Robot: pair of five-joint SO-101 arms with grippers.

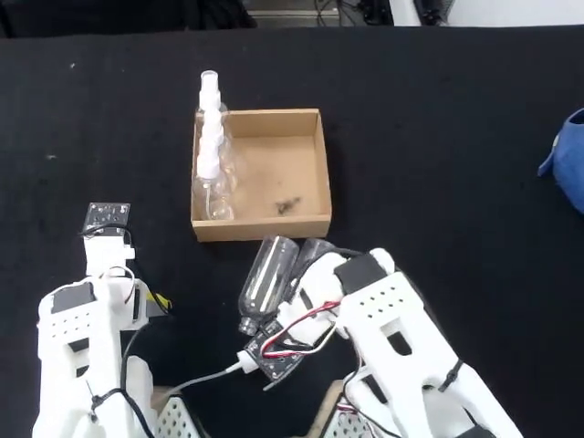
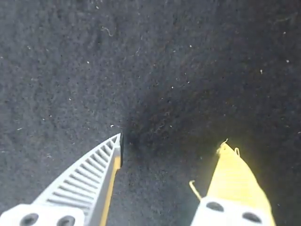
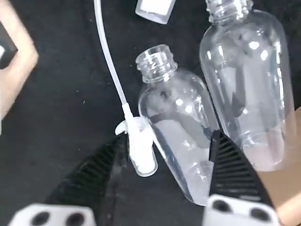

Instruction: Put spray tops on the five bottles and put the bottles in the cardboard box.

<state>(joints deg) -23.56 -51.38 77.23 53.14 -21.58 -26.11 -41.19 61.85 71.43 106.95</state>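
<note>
Two clear uncapped bottles lie side by side on the black table just in front of the cardboard box. My right gripper is open low over them, its black fingers astride the nearer bottle and a white spray top whose thin tube trails away. A spray top with tube lies near the table's front. Capped bottles stand along the box's left wall. My left gripper hangs open over bare cloth, at the left arm.
A blue object pokes in at the table's right edge. The rest of the box floor holds only some small dark scraps. Black cloth stretches around the box on all sides.
</note>
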